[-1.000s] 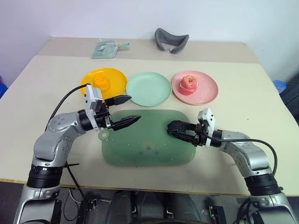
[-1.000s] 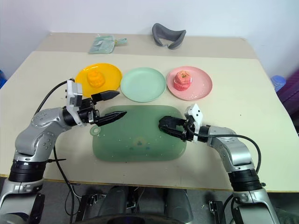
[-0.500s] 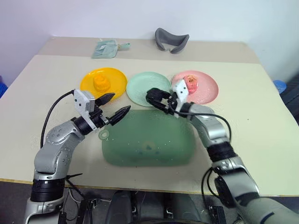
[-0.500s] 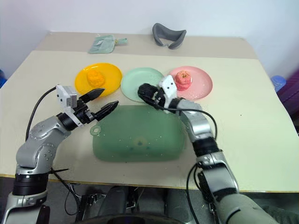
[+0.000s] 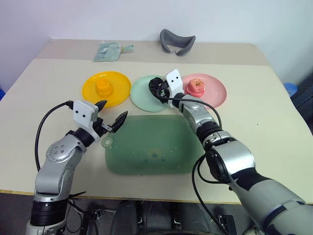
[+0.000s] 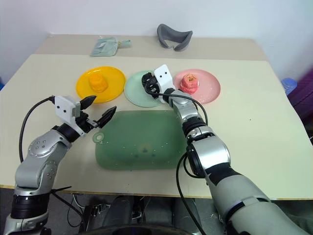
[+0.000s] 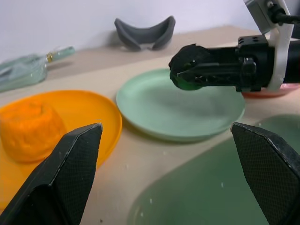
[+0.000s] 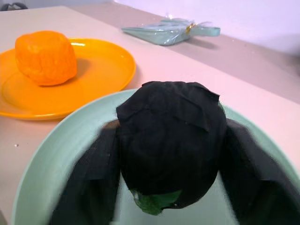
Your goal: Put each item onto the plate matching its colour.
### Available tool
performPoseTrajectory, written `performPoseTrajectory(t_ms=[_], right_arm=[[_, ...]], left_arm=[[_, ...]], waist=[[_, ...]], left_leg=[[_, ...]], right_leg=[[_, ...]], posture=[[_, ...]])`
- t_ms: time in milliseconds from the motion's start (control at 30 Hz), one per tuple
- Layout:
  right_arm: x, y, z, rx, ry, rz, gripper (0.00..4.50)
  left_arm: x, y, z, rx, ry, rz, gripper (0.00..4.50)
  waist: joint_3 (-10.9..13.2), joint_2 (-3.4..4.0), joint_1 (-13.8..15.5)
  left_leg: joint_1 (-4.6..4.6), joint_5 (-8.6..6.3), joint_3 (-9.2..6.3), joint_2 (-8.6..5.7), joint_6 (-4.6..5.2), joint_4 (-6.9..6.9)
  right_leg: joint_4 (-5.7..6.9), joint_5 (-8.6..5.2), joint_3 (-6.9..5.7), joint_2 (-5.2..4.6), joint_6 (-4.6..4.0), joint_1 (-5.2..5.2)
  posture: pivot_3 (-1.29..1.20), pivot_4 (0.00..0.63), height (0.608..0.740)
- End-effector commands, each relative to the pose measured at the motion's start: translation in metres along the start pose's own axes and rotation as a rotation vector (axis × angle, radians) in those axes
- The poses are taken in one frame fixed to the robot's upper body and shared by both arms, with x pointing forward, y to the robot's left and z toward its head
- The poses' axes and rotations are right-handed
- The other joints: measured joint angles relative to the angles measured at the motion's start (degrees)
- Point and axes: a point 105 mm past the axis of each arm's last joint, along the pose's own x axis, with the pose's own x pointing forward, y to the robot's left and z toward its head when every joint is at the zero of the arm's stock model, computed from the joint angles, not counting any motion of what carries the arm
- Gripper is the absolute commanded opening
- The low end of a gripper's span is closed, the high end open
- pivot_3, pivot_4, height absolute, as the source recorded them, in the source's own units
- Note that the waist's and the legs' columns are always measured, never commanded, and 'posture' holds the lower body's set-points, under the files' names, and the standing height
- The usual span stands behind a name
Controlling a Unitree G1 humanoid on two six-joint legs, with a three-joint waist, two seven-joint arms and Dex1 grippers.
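Hovering right gripper (image 5: 157,89) cradles dark ball (image 8: 171,140); over mint plate (image 5: 142,98)

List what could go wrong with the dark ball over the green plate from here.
1. The dark green-black ball sits between the right gripper fingers above the mint green plate, not resting on it; once released, the round ball may roll off the shallow rim.
2. It hangs a little toward the plate's back side, so it could land off-centre.
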Motion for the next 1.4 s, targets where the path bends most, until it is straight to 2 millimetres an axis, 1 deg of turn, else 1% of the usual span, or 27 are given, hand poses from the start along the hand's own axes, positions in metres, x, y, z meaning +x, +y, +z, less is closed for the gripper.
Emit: performPoseTrajectory(t_ms=[33, 100, 167, 267, 333, 433, 500, 567, 667, 800, 900, 1067, 1167, 1267, 1400], right_arm=[[0.003, -0.008, 0.032, -0.029, -0.106, -0.022, 4.45], [-0.003, -0.019, 0.035, -0.023, -0.137, -0.050, 4.45], [-0.009, -0.025, 0.037, -0.024, -0.158, -0.053, 4.45], [-0.030, -0.042, 0.040, -0.037, -0.218, -0.083, 4.45], [-0.046, -0.048, 0.043, -0.045, -0.250, -0.103, 4.45], [-0.073, -0.047, 0.048, -0.086, -0.283, -0.114, 4.45], [-0.098, -0.042, 0.047, -0.093, -0.269, -0.102, 4.45], [-0.121, -0.035, 0.041, -0.112, -0.225, -0.087, 4.45], [-0.149, -0.032, 0.031, -0.122, -0.149, -0.087, 4.45], [-0.184, -0.037, 0.026, -0.114, -0.070, -0.118, 4.45], [-0.207, -0.043, 0.023, -0.110, -0.019, -0.161, 4.45], [-0.238, -0.049, 0.016, -0.107, 0.032, -0.233, 4.45], [-0.250, -0.042, 0.011, -0.080, 0.047, -0.215, 4.45], [-0.260, -0.035, 0.000, -0.067, 0.088, -0.163, 4.45], [-0.271, -0.040, -0.011, -0.042, 0.095, -0.180, 4.45]], left_arm=[[0.004, -0.004, 0.010, 0.046, -0.052, -0.024, 4.50], [0.010, -0.005, 0.008, 0.056, -0.062, -0.037, 4.50], [0.014, -0.005, 0.007, 0.069, -0.074, -0.040, 4.50], [0.025, -0.007, 0.003, 0.062, -0.089, -0.078, 4.50], [0.031, -0.008, 0.002, 0.058, -0.101, -0.102, 4.50], [0.042, -0.011, 0.000, 0.052, -0.113, -0.140, 4.50], [0.049, -0.014, 0.000, 0.055, -0.126, -0.188, 4.50], [0.053, -0.015, 0.000, 0.052, -0.129, -0.229, 4.50], [0.053, -0.013, 0.000, 0.050, -0.125, -0.278, 4.50], [0.043, -0.006, 0.002, 0.076, -0.105, -0.323, 4.50], [0.027, -0.002, 0.004, 0.075, -0.081, -0.329, 4.50], [0.000, 0.002, 0.006, 0.076, -0.055, -0.315, 4.50], [-0.014, 0.001, 0.008, 0.064, -0.044, -0.314, 4.50], [-0.026, 0.004, 0.006, 0.059, -0.016, -0.303, 4.50], [-0.039, 0.009, 0.005, 0.062, 0.016, -0.299, 4.50]], waist=[[0.0, 0.00, 0.0], [0.0, 0.00, 0.1], [0.0, 0.00, 0.2], [0.0, 0.00, 0.6], [0.0, 0.00, 0.7], [0.0, 0.01, 0.5], [0.0, 0.01, 0.5], [0.0, 0.01, 0.5], [0.0, 0.01, 0.3], [0.0, 0.01, 0.5], [0.0, 0.01, 0.5], [0.0, 0.00, 0.7], [0.0, 0.00, 0.8], [0.0, -0.02, 0.8], [0.0, -0.02, 0.7]], left_leg=[[0.00, 0.00, 0.00, 0.00, 0.00, 0.00], [0.00, 0.00, 0.00, 0.00, 0.00, 0.00], [0.00, 0.00, 0.02, -0.01, 0.00, 0.00], [0.00, 0.00, 0.01, -0.01, 0.00, -0.01], [0.00, 0.00, 0.00, -0.01, 0.00, 0.00], [-0.01, 0.00, 0.02, -0.02, 0.00, 0.00], [-0.01, 0.00, 0.02, -0.02, 0.00, -0.03], [-0.01, 0.00, 0.02, -0.02, 0.00, -0.04], [-0.01, 0.00, 0.02, -0.02, 0.00, -0.03], [-0.01, 0.00, 0.00, -0.02, -0.01, -0.02], [-0.01, 0.00, -0.01, -0.02, 0.00, -0.02], [-0.01, -0.01, -0.05, -0.02, 0.00, -0.03], [0.01, -0.01, -0.10, -0.02, 0.01, -0.03], [0.03, -0.02, -0.10, -0.03, 0.02, -0.02], [0.05, -0.02, -0.12, -0.02, 0.03, -0.03]], right_leg=[[0.00, 0.00, 0.00, 0.00, 0.00, 0.00], [0.00, 0.00, 0.00, 0.00, 0.00, 0.00], [-0.01, 0.00, 0.00, -0.01, 0.00, 0.00], [-0.02, 0.00, -0.01, -0.01, 0.00, 0.01], [-0.04, 0.00, -0.01, -0.02, 0.01, 0.03], [-0.01, 0.01, 0.00, -0.03, 0.01, -0.01], [-0.01, 0.00, -0.01, -0.02, 0.01, -0.02], [-0.02, 0.00, -0.01, -0.01, 0.01, -0.02], [-0.03, 0.00, -0.01, 0.00, 0.01, -0.01], [-0.04, 0.00, 0.00, 0.02, 0.01, -0.01], [-0.05, 0.00, 0.00, 0.01, 0.01, 0.00], [-0.06, 0.00, 0.00, 0.00, 0.01, 0.00], [-0.07, 0.00, 0.00, -0.01, 0.01, 0.03], [-0.08, 0.00, 0.00, -0.01, 0.01, 0.06], [-0.08, 0.00, 0.00, 0.00, 0.00, 0.06]], posture=[[0.00, 0.150, 0.740], [0.00, 0.150, 0.740], [0.00, 0.150, 0.740], [0.00, 0.150, 0.740], [0.00, 0.150, 0.740], [0.00, 0.150, 0.740], [0.00, 0.150, 0.740], [0.00, 0.150, 0.740], [0.00, 0.150, 0.740], [0.00, 0.150, 0.740], [0.00, 0.150, 0.740], [0.00, 0.150, 0.740], [0.00, 0.150, 0.740], [0.00, 0.150, 0.740], [0.00, 0.150, 0.740]])
